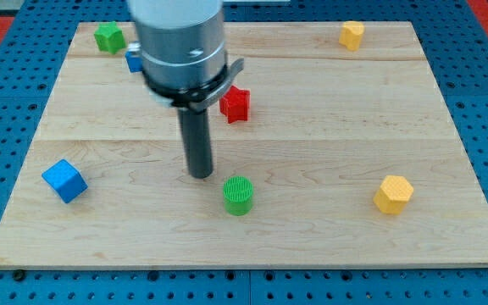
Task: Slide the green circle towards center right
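Note:
The green circle (238, 195) is a round ribbed block lying a little below the board's middle. My tip (200, 174) rests on the board just to the upper left of the green circle, a small gap away, not touching it. The dark rod rises from there into the grey arm body (180, 47), which hides part of the board at the view's top.
A red star-like block (235, 104) lies right of the rod. A blue cube (64, 180) is at the left, a green block (108, 37) at the top left, a blue block (133, 59) partly hidden by the arm. A yellow hexagon block lies at the right (393, 194) and a yellow heart block at the top right (352, 35). The wooden board (312, 246) sits on blue pegboard.

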